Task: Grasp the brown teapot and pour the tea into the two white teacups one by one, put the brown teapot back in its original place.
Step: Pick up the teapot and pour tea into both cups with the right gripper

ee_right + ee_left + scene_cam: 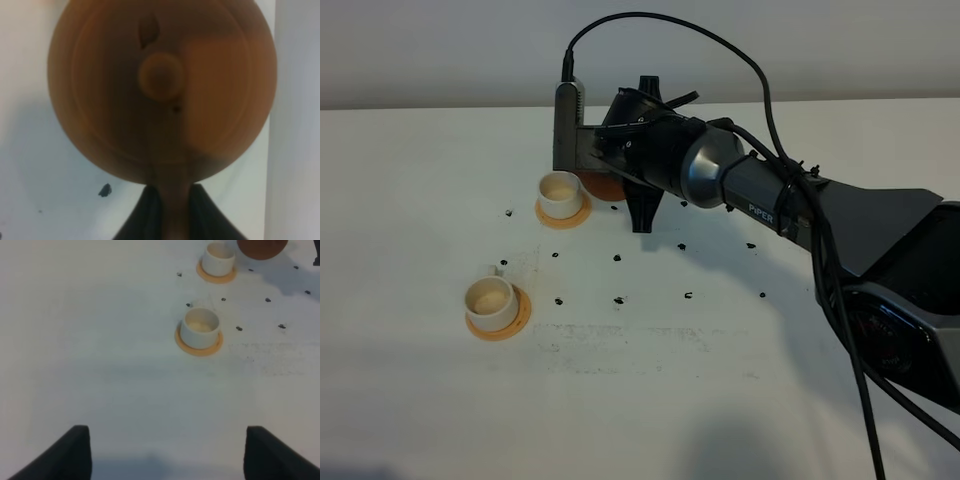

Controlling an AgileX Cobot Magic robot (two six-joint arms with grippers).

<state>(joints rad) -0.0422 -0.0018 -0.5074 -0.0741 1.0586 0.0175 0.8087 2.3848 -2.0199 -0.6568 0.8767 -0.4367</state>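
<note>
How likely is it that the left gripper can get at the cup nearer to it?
Probably yes. Only bare table lies between the open left gripper and the near cup; the right gripper, shut on the teapot, is off by the far cup.

Round brown teapot [160, 90] just beside the farther white teacup [560, 193], nearer teacup [490, 302] apart, both on orange saucers [523, 311].
</note>
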